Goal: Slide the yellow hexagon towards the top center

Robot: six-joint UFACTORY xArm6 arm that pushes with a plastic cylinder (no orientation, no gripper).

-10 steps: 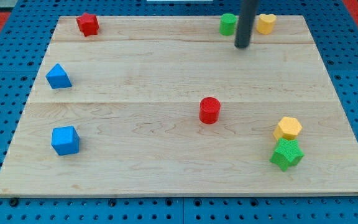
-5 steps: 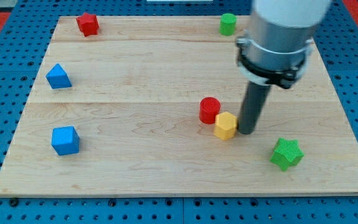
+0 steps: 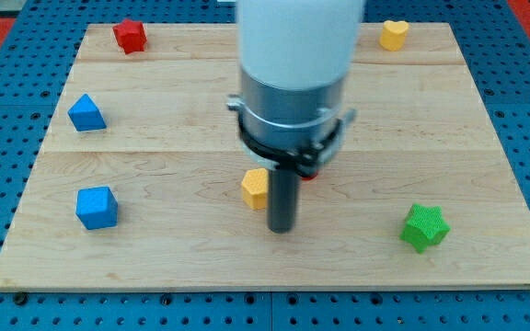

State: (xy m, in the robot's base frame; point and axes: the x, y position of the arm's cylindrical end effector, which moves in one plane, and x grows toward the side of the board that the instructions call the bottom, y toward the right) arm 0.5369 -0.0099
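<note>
The yellow hexagon (image 3: pixel 255 188) lies on the wooden board (image 3: pixel 182 119), a little below and left of its centre. My tip (image 3: pixel 282 229) stands just right of and below the hexagon, close to it or touching it. The rod and the arm's grey body rise above it and hide the board's middle. A sliver of the red cylinder (image 3: pixel 309 173) shows to the right of the rod; the rest is hidden.
A red block (image 3: pixel 130 35) sits at the top left and a yellow heart-shaped block (image 3: pixel 393 34) at the top right. A blue triangular block (image 3: pixel 86 112) and a blue cube (image 3: pixel 96 207) are at the left. A green star (image 3: pixel 424 227) is at the bottom right.
The yellow hexagon has slid from the right side leftward past the red cylinder. My tip has followed it left and now stands at its lower right. The arm now hides the green cylinder.
</note>
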